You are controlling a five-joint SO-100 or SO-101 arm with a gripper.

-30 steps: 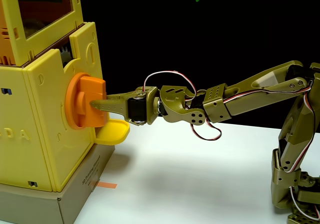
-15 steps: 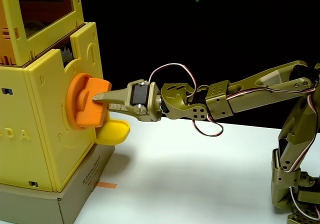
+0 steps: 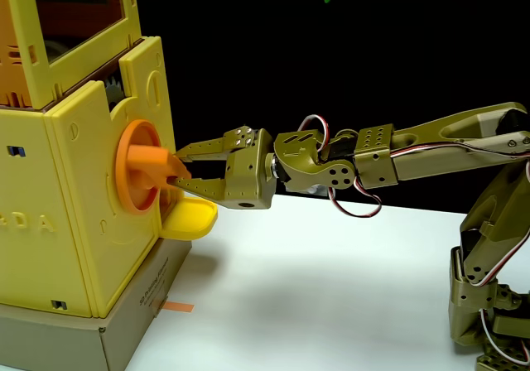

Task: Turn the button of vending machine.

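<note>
We see the orange button [image 3: 142,177] on the right-facing side of the vending machine [image 3: 79,214], about halfway up its lower body. Its round disc lies flat against the yellow panel, and its thick bar sticks out toward the arm, lying at a slant in the fixed view. The gripper [image 3: 178,175] has its 2 fingers set one above and one below the outer end of that bar, spread only as wide as the bar and pressing on it. Just under the button, a small yellow tray [image 3: 189,219] juts out from the machine, with the lower finger passing right above it. The olive-green arm [image 3: 397,160] reaches in nearly level from the right, red and white wires [image 3: 356,209] looping beneath its wrist. The machine stands on a grey cardboard base [image 3: 124,321], which rests on the white desk [image 3: 331,296]. A short strip of orange tape [image 3: 175,307] lies on the desk beside the base.
</note>
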